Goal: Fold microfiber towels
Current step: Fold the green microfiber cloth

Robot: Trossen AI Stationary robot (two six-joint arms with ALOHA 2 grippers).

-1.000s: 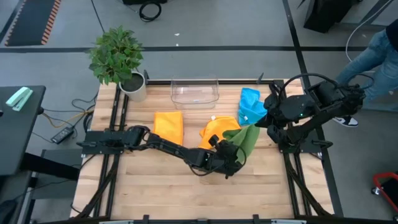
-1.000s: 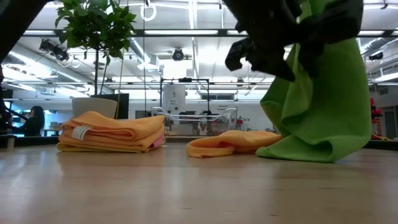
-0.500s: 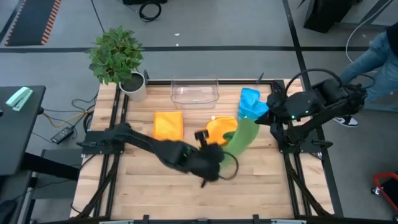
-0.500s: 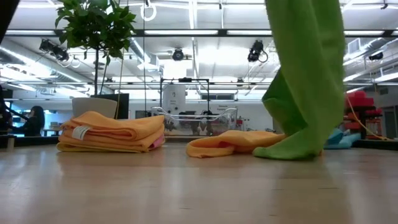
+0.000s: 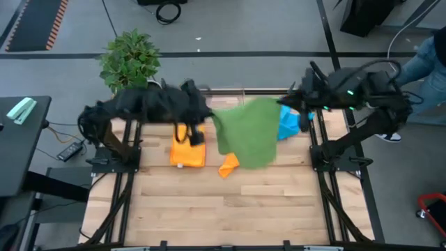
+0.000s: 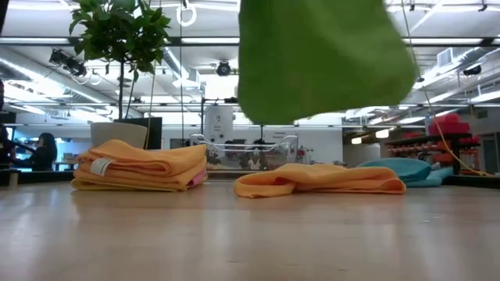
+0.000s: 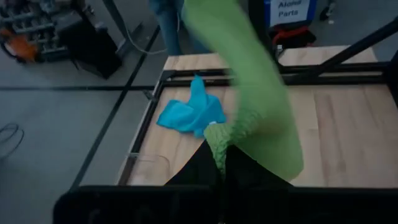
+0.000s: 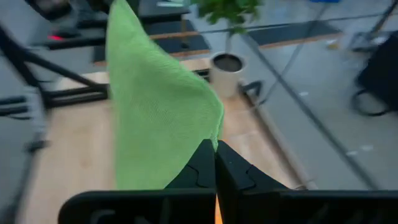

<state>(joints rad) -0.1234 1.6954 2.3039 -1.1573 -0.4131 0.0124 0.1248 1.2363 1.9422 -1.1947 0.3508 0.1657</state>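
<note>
The left gripper (image 5: 209,117) and the right gripper (image 5: 284,104) are each pinching shut on one top corner of the green towel (image 5: 244,131), which is hanging stretched between them above the table's far half, its long axis running arm to arm. Lying below are one loose orange towel (image 6: 316,179), one blue towel (image 5: 288,124), and a folded stack (image 6: 141,165) showing orange, its count unclear.
</note>
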